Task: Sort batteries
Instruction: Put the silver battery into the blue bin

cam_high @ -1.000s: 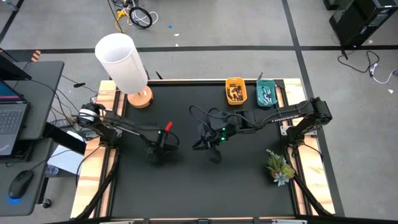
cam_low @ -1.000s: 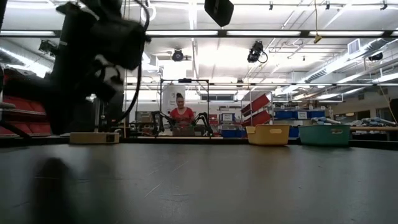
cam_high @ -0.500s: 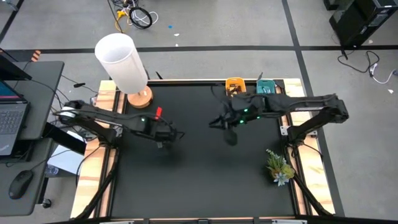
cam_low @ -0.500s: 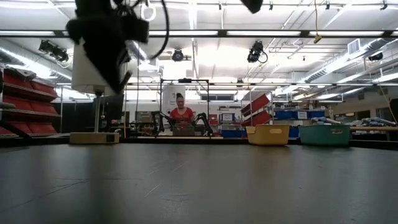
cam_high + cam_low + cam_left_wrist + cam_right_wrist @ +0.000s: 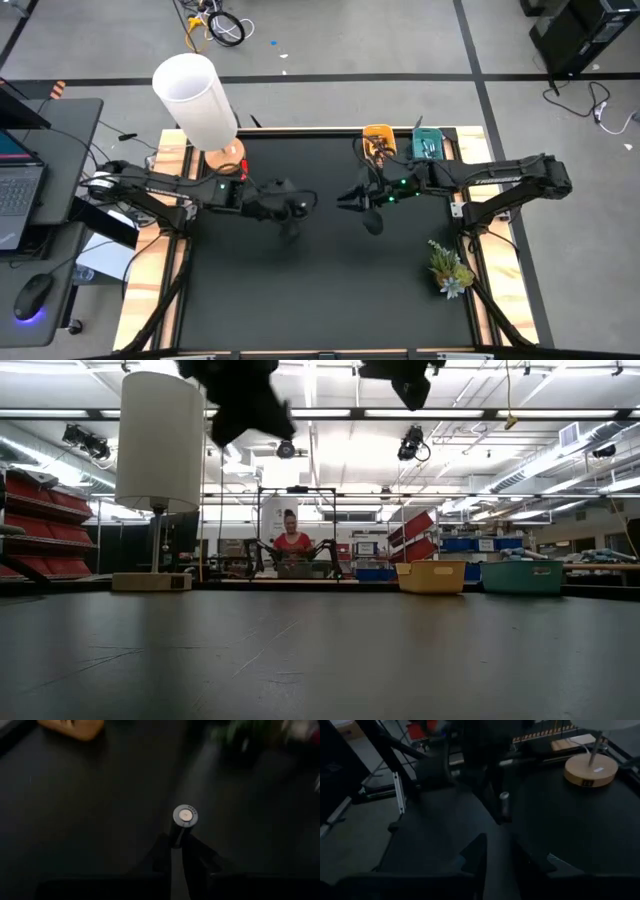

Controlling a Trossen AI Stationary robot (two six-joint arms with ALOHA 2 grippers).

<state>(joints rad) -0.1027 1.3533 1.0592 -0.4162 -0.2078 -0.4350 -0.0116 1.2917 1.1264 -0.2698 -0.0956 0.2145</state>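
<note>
My left gripper (image 5: 300,205) hovers above the middle of the black table (image 5: 330,290), shut on a dark battery (image 5: 184,817) whose silver end faces up. The right wrist view shows the same battery (image 5: 505,804). My right gripper (image 5: 348,198) hangs close by on the right, facing it, fingers apart (image 5: 502,855) with nothing between them. In the low view both grippers, left (image 5: 240,395) and right (image 5: 405,375), are high over the table. A yellow tray (image 5: 378,145) and a teal tray (image 5: 430,148) at the far edge hold more batteries. My left gripper pinches the battery's lower part (image 5: 176,837) between its two fingers. The battery stands across the fingers, and its silver-capped end (image 5: 185,814) sticks up from their tips. The fingers slant down toward the table's right side. The battery is lifted clear of the table.
A lamp with a white shade (image 5: 195,95) and a wooden base (image 5: 226,156) stands at the far left corner. A small plant (image 5: 448,268) sits by the right edge. A person shows in the room beyond the table (image 5: 292,545).
My left gripper has risen from near the table, gone toward the table's right and tipped from pointing down to slanting forward. My right gripper has drawn back toward the far right, then held near the middle.
</note>
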